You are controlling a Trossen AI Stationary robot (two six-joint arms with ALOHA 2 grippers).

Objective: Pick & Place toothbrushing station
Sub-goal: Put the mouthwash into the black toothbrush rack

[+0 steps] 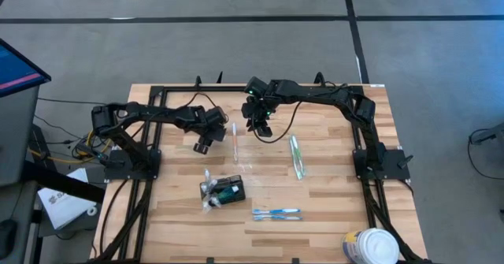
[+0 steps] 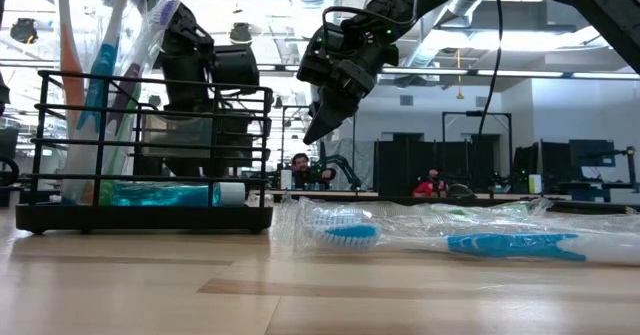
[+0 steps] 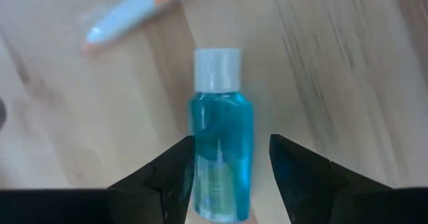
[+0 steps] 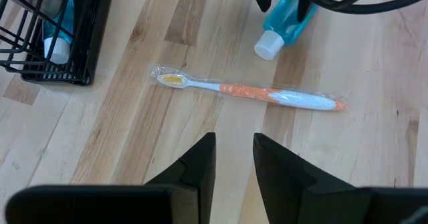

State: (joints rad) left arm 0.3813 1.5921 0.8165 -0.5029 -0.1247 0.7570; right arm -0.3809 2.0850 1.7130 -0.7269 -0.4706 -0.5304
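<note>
The toothbrushing station is a black wire rack [image 1: 226, 189] [image 2: 150, 145] near the table's middle. Wrapped toothbrushes stand upright in it and a blue bottle [image 2: 170, 193] lies in its bottom. A second blue bottle [image 3: 221, 144] with a white cap [image 4: 271, 45] lies on the wood toward the far left. My left gripper [image 3: 231, 140] [image 1: 202, 144] points down over it, open, with one finger on each side of its body. My right gripper [image 4: 234, 140] [image 1: 261, 128] hangs above the table's far middle. Its fingers stand a little apart with nothing between them. My left gripper comes at the bottle's body [image 3: 200, 157] from above, its fingers lying along the bottle's two long sides. A gap shows between one finger [image 3: 294, 170] and the bottle. Whether the other finger [image 3: 174, 174] touches the bottle's side I cannot tell.
A wrapped orange-handled toothbrush [image 4: 254, 92] [image 1: 235, 138] lies between the two grippers. A green one [image 1: 296, 157] lies to the right, and a blue pair [image 1: 276, 213] lies toward the near edge. A white tub [image 1: 370, 247] stands at the near right corner. People sit far behind the table [image 2: 300, 165].
</note>
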